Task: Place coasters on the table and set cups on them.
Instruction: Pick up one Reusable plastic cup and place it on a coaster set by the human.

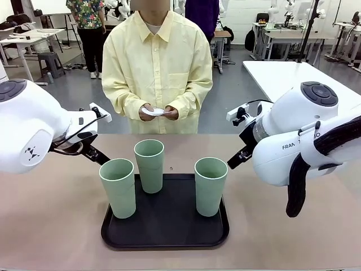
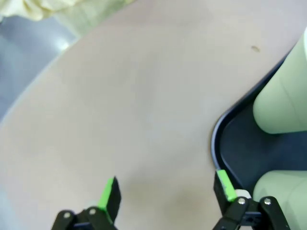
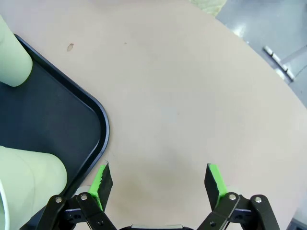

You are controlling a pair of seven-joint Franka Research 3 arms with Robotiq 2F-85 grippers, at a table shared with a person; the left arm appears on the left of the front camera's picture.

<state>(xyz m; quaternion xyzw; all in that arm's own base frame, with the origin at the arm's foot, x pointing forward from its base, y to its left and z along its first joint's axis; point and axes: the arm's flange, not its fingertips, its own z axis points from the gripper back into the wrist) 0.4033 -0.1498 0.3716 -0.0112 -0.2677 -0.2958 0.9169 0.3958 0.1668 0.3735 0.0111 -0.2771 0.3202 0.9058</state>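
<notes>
Three cups stand upright on the black tray (image 1: 163,241), which sits near-centre on the table (image 1: 51,226). The left cup (image 1: 117,189) is at the tray's 9 o'clock side, the middle cup (image 1: 149,165) at its 12 o'clock edge and the right cup (image 1: 210,186) at its 3 o'clock side. All are apart, none touching.

The coasters (image 1: 153,111) are a small white stack in the person's hands (image 1: 145,113), at 12 o'clock beyond the table's far edge, not yet laid down. Their count cannot be told.

The left gripper (image 2: 165,188) is released, jaws wide with nothing between them. It is over bare table just off a tray corner, about 10 o'clock from the left cup in the front view.

The right gripper (image 3: 157,175) is also released, wide and empty. It is over bare table beside a rounded tray corner, about 2 o'clock from the right cup.
</notes>
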